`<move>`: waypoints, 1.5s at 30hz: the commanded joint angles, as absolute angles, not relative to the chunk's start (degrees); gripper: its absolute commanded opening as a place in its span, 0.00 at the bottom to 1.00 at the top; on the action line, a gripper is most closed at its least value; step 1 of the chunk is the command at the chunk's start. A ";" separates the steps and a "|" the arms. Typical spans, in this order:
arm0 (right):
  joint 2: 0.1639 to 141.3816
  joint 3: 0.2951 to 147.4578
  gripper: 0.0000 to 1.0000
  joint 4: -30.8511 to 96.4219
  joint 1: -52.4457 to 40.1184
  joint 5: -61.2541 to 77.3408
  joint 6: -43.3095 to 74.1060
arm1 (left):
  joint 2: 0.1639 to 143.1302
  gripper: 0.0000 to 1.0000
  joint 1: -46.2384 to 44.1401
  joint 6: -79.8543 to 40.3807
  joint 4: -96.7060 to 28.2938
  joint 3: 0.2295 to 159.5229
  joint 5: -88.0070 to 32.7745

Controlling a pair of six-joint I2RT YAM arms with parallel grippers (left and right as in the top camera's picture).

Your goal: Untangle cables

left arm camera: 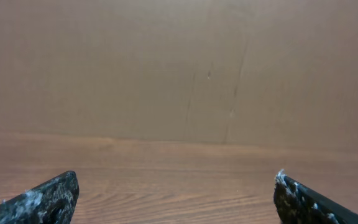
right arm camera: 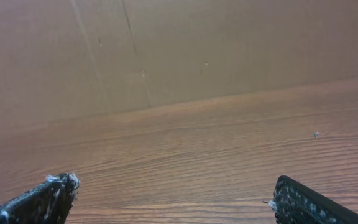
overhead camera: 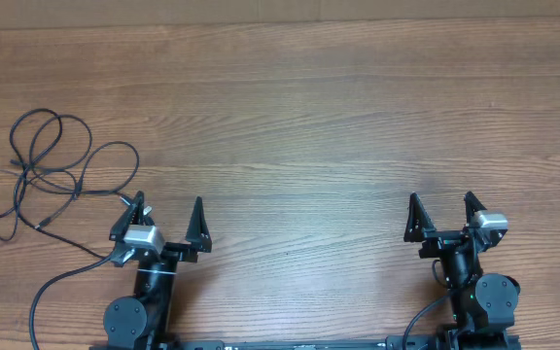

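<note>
Item 1: cables (overhead camera: 29,176), thin, black, in loose crossed loops with a knot near the middle; they lie on the wooden table (overhead camera: 309,117) at its left side, ahead and to the left of the left arm; the nearest loop runs just beside that arm's outer finger, contact cannot be told
Item 2: left gripper (overhead camera: 168,202), fingers spread wide, holding nothing
Item 3: right gripper (overhead camera: 441,197), fingers spread wide, holding nothing, well apart from the cables

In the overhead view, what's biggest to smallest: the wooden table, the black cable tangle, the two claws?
1. table
2. cables, spread in loose loops
3. left gripper and right gripper: they look alike, so I won't rank them.
</note>
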State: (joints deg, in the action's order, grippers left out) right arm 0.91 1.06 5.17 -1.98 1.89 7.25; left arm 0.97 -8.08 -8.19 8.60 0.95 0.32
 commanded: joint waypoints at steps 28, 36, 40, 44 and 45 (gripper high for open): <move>0.71 0.49 1.00 4.82 -2.31 1.13 7.01 | 0.25 1.00 -2.59 -4.25 -4.45 0.27 -1.30; 0.71 0.49 1.00 4.82 -2.31 1.13 7.01 | 0.25 0.99 -2.59 -4.25 -4.45 0.27 -1.30; 0.71 0.49 1.00 4.82 -2.31 1.13 7.01 | 0.25 1.00 -2.59 -4.25 -4.45 0.27 -1.30; 0.71 0.49 1.00 4.82 -2.31 1.13 7.01 | 0.25 1.00 -2.59 -4.25 -4.45 0.27 -1.30; 0.71 0.49 1.00 4.82 -2.31 1.13 7.01 | 0.25 1.00 -2.59 -4.25 -4.45 0.27 -1.30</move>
